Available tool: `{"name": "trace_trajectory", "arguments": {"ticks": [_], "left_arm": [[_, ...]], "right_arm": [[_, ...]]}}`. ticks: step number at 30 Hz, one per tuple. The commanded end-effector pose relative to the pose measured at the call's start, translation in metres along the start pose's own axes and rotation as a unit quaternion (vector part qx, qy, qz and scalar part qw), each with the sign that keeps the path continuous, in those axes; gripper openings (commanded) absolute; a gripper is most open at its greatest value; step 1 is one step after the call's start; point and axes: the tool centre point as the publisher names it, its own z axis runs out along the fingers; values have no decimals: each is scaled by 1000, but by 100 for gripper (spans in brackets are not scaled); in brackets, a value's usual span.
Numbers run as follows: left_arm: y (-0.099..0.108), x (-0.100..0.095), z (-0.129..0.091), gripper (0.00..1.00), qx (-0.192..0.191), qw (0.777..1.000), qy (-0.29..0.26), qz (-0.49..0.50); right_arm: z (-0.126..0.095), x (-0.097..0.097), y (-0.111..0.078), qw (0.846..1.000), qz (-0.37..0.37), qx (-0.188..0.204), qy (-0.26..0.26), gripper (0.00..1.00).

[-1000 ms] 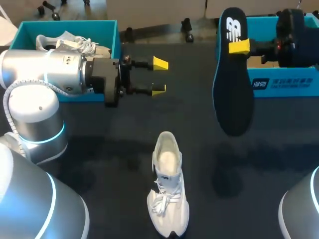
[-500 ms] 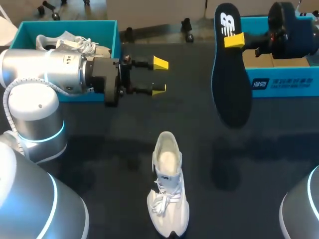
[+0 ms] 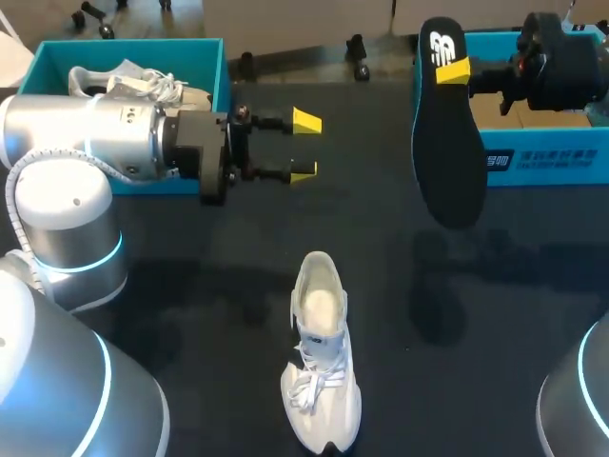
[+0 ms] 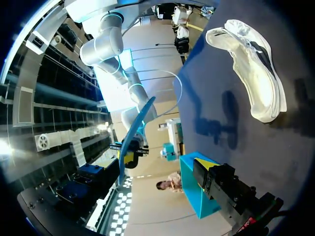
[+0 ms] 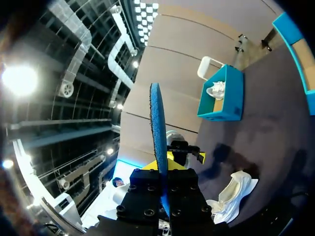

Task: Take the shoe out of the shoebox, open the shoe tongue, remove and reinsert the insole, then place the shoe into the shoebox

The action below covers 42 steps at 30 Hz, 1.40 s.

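Behind insole [image 3: 445,152], half of R tool [image 3: 454,71]

furniture: table [image 3: 362,190], dark matte top | light: soft shadows on it

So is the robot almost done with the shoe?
About halfway. Done: the shoe lies on the table and its insole is out. In hand: the right gripper holds the insole in the air. Left: put the insole back, then the shoe into a shoebox.
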Motion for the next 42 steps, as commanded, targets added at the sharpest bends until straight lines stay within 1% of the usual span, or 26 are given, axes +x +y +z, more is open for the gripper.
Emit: {"name": "trace_trajectory", "arguments": {"ticks": [1, 13, 15, 16, 18, 21, 22, 27, 29, 31, 42], "left_arm": [[1, 1, 1, 100, 0, 1000, 0, 1], [1, 1, 1, 100, 0, 1000, 0, 1], [1, 1, 1, 100, 0, 1000, 0, 1], [1, 1, 1, 100, 0, 1000, 0, 1], [1, 1, 1, 100, 0, 1000, 0, 1], [1, 1, 1, 100, 0, 1000, 0, 1], [1, 1, 1, 100, 0, 1000, 0, 1], [1, 1, 1, 100, 0, 1000, 0, 1], [1, 1, 1, 100, 0, 1000, 0, 1], [1, 1, 1, 100, 0, 1000, 0, 1], [1, 1, 1, 100, 0, 1000, 0, 1]], "right_arm": [[2, -3, 5, 1000, 0, 6, 1, 0], [2, -3, 5, 1000, 0, 6, 1, 0], [13, -10, 14, 1000, 12, -4, 3, 0], [15, -12, 16, 1000, 16, -10, 1, 0], [26, -25, 25, 999, 47, -12, -12, 0], [37, -42, 36, 997, 77, -17, -9, 0], [40, -48, 40, 996, 91, -17, -18, 0], [49, -69, 55, 993, 112, -23, -4, 0], [51, -75, 57, 992, 125, -23, -11, 0], [53, -80, 57, 991, 133, -27, -8, 0], [53, -80, 57, 991, 133, -27, -8, 0]]}}
